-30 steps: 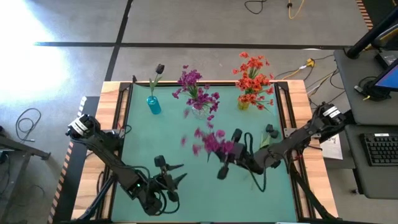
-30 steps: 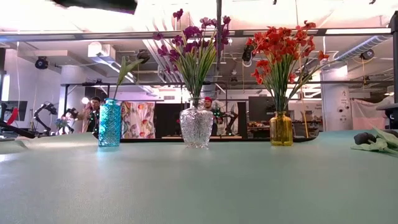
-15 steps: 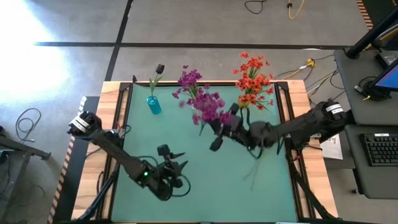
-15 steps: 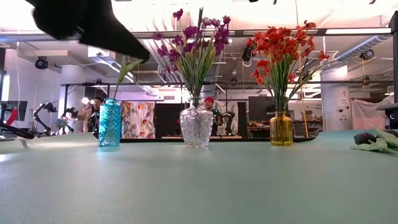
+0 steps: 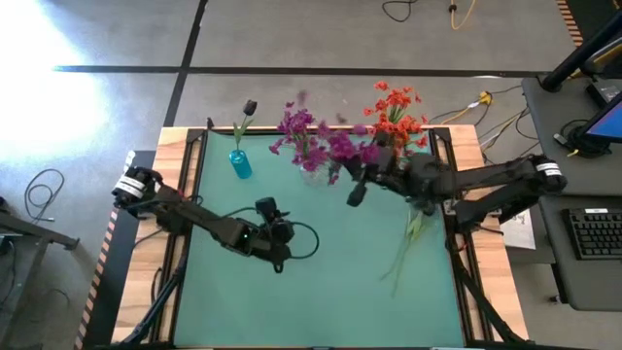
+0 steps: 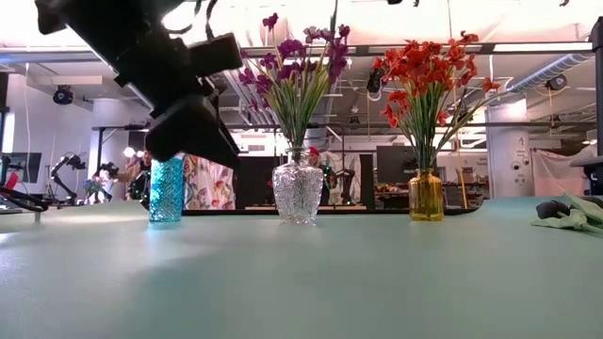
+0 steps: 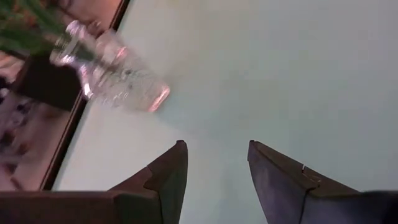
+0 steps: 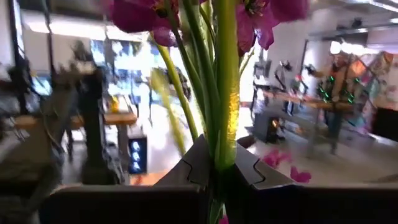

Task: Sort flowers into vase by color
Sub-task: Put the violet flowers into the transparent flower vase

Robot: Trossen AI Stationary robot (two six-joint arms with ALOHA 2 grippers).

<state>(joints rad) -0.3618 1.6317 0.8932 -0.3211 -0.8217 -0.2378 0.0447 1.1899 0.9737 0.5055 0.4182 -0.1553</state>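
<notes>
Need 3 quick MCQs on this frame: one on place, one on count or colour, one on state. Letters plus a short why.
1. Where is the right gripper?
A. Beside the clear vase at the table's far edge
B. Over the near edge
C. Above the blue vase

2. How many vases stand on the table?
A. Two
B. Three
C. Four

3. What does the right gripper hold?
A. Nothing
B. An orange-red flower
C. A magenta flower

Answers: 1 A, the high view puts it next to the clear vase. 2 B, blue, clear and yellow vase line up in the low view. 3 C, the right wrist view shows its fingers clamped on a green stem under magenta blooms.
</notes>
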